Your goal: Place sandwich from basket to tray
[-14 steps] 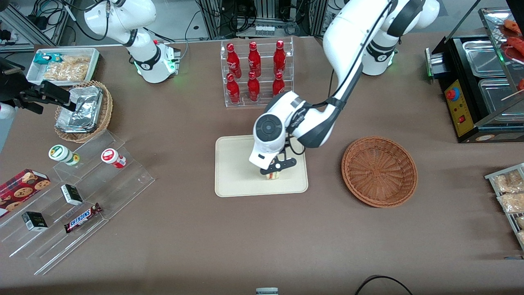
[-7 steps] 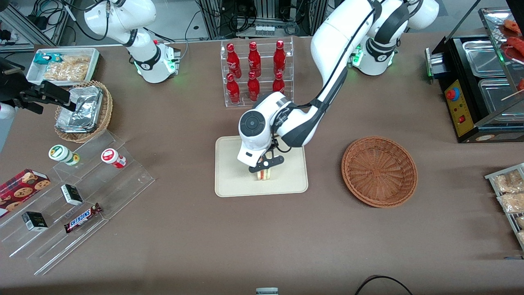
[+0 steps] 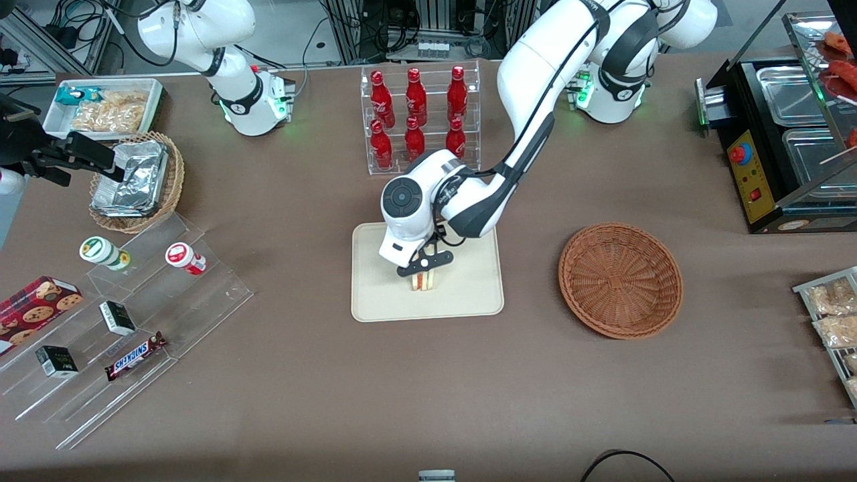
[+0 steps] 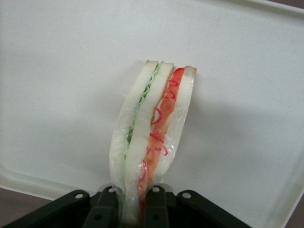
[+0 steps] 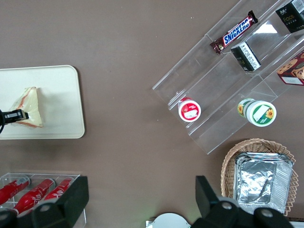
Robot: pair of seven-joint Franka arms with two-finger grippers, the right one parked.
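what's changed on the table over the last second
The gripper, shut on the sandwich, has carried it across the tray toward the parked arm's end, away from the basket. The grip has not been released. Basket, tray and bottle rack stayed put.

A brown-covered table (image 3: 281, 395) fills the scene, with cables (image 3: 80, 20) and metal framing (image 3: 435, 20) at its far edge.

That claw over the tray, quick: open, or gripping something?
Gripper: shut on the sandwich, holding it over the tray.
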